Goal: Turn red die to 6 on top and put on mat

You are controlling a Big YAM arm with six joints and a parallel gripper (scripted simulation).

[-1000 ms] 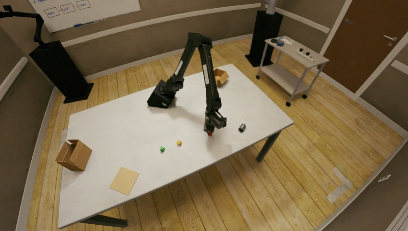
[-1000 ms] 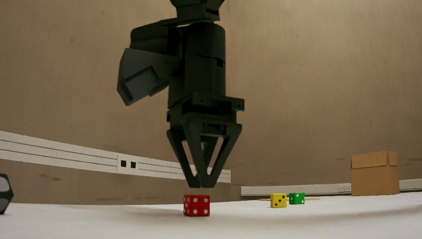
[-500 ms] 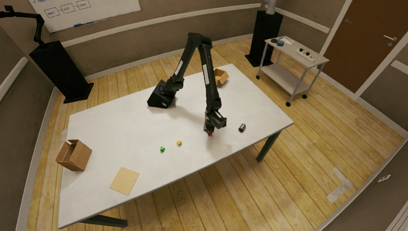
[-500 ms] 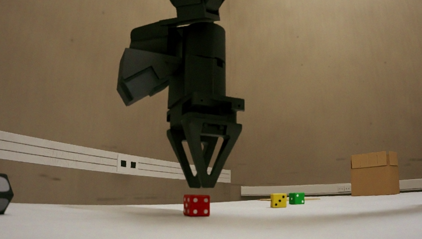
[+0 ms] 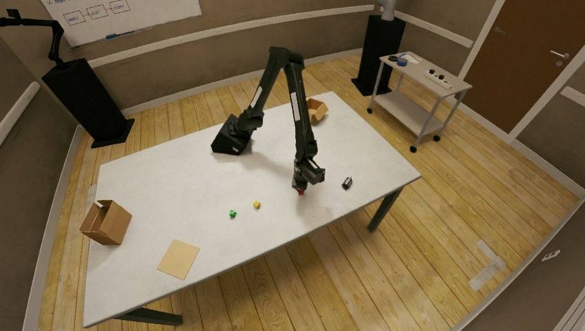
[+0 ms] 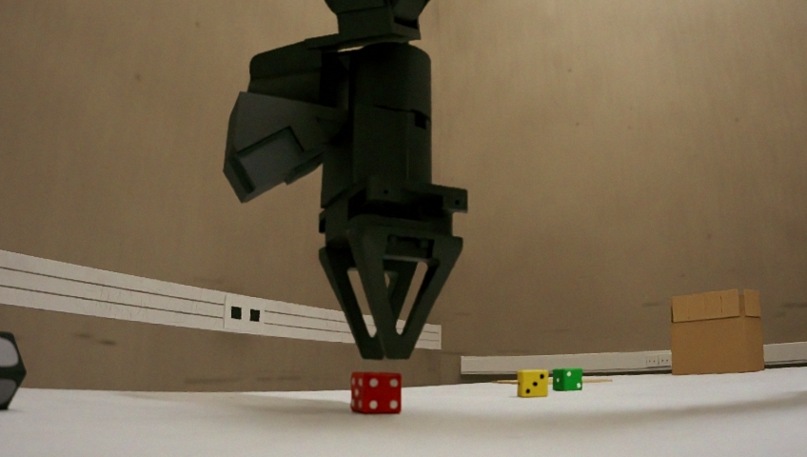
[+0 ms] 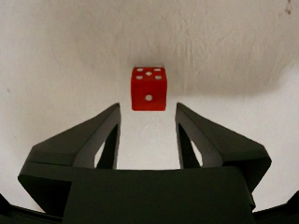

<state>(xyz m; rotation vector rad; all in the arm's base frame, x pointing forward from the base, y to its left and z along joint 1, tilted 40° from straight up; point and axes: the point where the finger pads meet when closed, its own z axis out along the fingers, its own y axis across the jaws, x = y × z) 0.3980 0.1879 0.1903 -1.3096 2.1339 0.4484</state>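
The red die sits flat on the white table, far from the tan mat at the front left. In the wrist view a face with one white pip is turned toward the camera. My gripper hangs just above the red die, pointing straight down. Its fingers are partly open with nothing between them and do not touch the die. A yellow die and a green die sit flat to the left, between the red die and the mat.
A small black object lies right of the gripper near the table edge. One cardboard box stands at the table's left edge, another at the back. The arm's base sits mid-table at the back.
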